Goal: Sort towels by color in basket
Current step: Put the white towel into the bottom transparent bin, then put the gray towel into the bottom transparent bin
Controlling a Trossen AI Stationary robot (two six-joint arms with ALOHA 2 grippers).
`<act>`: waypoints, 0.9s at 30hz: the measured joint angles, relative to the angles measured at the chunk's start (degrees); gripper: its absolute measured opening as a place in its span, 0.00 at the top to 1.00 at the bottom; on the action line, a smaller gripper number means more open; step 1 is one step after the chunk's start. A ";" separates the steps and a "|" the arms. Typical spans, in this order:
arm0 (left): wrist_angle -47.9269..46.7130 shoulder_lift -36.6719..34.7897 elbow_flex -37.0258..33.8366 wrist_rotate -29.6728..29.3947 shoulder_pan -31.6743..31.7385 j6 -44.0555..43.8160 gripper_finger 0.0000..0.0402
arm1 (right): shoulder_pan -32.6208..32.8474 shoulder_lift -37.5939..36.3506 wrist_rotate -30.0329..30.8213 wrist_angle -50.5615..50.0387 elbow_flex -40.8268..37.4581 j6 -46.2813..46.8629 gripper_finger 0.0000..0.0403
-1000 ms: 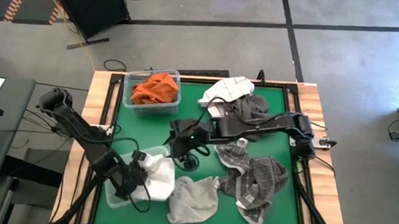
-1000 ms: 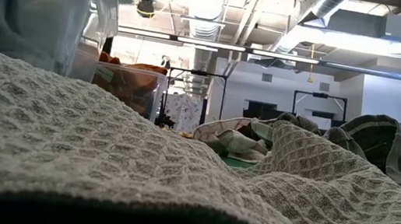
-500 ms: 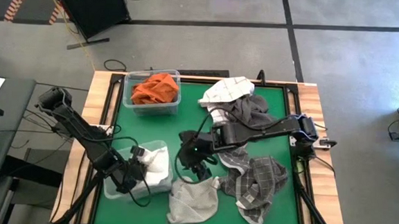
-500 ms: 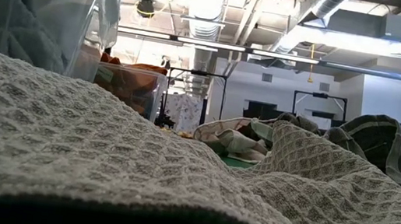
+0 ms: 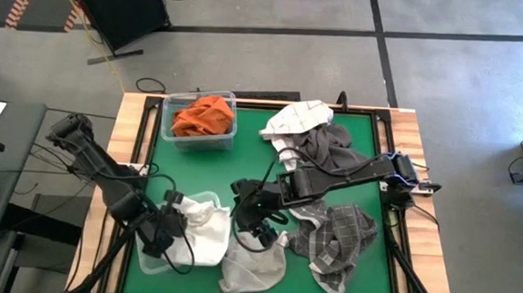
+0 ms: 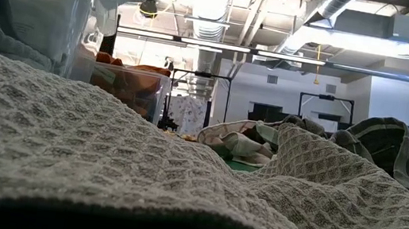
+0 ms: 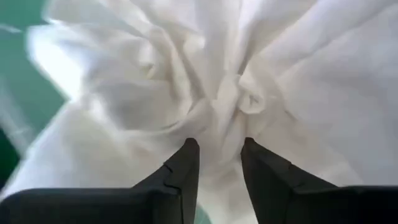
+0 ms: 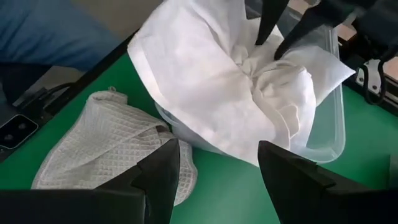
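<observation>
Draping over the rim of the clear bin (image 5: 150, 260) at the bench's near left corner, the white towel (image 5: 203, 234) looked light, limp and easily bunched; it was gathered into a knot of folds at its middle, and that knot seemed the surest place to pinch. The left pincer (image 7: 216, 163) stood over that knot with its fingers (image 7: 185, 163) slightly parted, their tips at the folds, and I could not tell whether cloth was caught between them. The right pincer (image 8: 219, 163) hovered spread wide and empty just right of the bin, above the cream waffle towel (image 5: 252, 264) lying flat on the green bench (image 5: 253, 137). That cloth looked thicker, with a grippy weave, so a raised edge or corner would probably suit.

The rust orange towels (image 5: 204, 116) filled the far left bin, the checked towel (image 5: 336, 240) lay near right, and a dark grey towel (image 5: 323, 148) with a white-checked one sat far right.

Compared with a second earlier, the white towel had spread wider over the bin, the left pincer had loosened, and the right arm had swung nearer, toward the waffle towel.
</observation>
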 joint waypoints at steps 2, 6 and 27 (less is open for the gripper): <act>-2.09 -0.06 2.22 -0.29 0.00 -0.65 0.70 | 0.13 0.00 0.01 -0.43 0.00 0.00 0.39; -3.58 -0.05 5.99 -1.17 0.00 -0.24 0.67 | 0.17 0.00 0.02 -3.20 0.00 0.09 0.39; 14.34 -0.09 9.41 -1.99 -2.71 11.55 0.66 | 10.19 0.10 -6.95 10.14 -18.05 8.61 0.39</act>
